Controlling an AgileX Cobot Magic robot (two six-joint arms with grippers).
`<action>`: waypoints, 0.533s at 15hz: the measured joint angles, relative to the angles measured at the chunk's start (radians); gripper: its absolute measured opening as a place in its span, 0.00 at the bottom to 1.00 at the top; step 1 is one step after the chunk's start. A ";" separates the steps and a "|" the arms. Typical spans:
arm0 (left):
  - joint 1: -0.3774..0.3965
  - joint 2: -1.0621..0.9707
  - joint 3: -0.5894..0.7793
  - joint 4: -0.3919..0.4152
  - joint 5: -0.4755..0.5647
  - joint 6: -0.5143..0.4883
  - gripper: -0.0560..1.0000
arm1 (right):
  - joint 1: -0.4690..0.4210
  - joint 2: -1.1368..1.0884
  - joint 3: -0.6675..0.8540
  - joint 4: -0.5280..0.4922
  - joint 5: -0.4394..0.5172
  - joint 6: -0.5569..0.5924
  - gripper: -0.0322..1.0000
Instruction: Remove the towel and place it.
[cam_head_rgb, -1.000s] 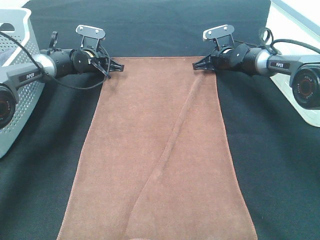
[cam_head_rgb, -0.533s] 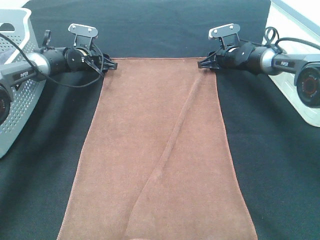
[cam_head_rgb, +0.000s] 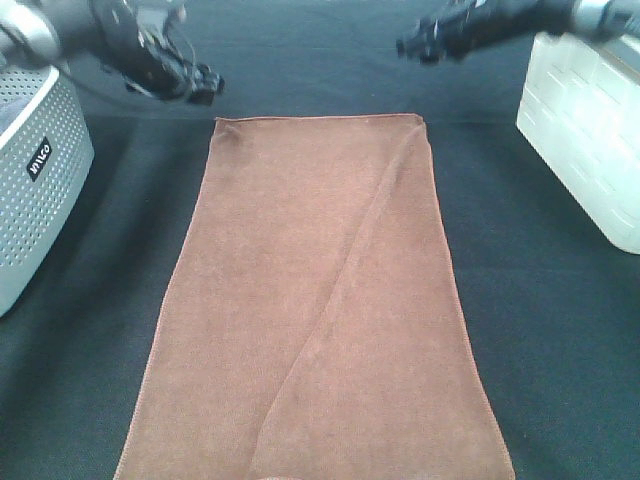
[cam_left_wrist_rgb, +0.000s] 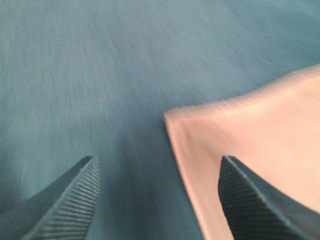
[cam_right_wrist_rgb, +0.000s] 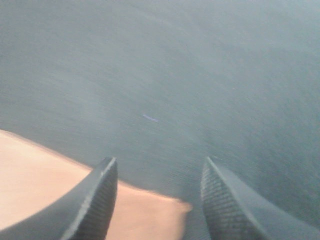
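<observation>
Now look at the black-covered counter (cam_head_rgb: 540, 330) first: one rust-brown towel (cam_head_rgb: 320, 320) lies flat along it, long axis running twelve to six, one diagonal crease across it. One grey perforated basket (cam_head_rgb: 40, 200) sits at nine o'clock, one white bin (cam_head_rgb: 590, 150) at three. Your two hands hover off the cloth, just beyond its far corners: the left hand (cam_head_rgb: 195, 85) at eleven o'clock, the right hand (cam_head_rgb: 420, 45) at one. Both are released, jaws spread and empty; the towel's corners lie below them. Neither arm looks clearly nearer, so the placing looks done, with both free to withdraw.
</observation>
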 joint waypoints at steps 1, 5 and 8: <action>0.000 -0.034 0.000 -0.017 0.089 -0.002 0.66 | 0.000 -0.043 0.000 -0.024 0.080 0.041 0.52; 0.000 -0.147 0.000 -0.047 0.367 -0.069 0.66 | 0.000 -0.196 0.000 -0.212 0.446 0.262 0.52; 0.000 -0.205 0.006 -0.054 0.537 -0.098 0.66 | 0.000 -0.281 -0.001 -0.275 0.745 0.338 0.52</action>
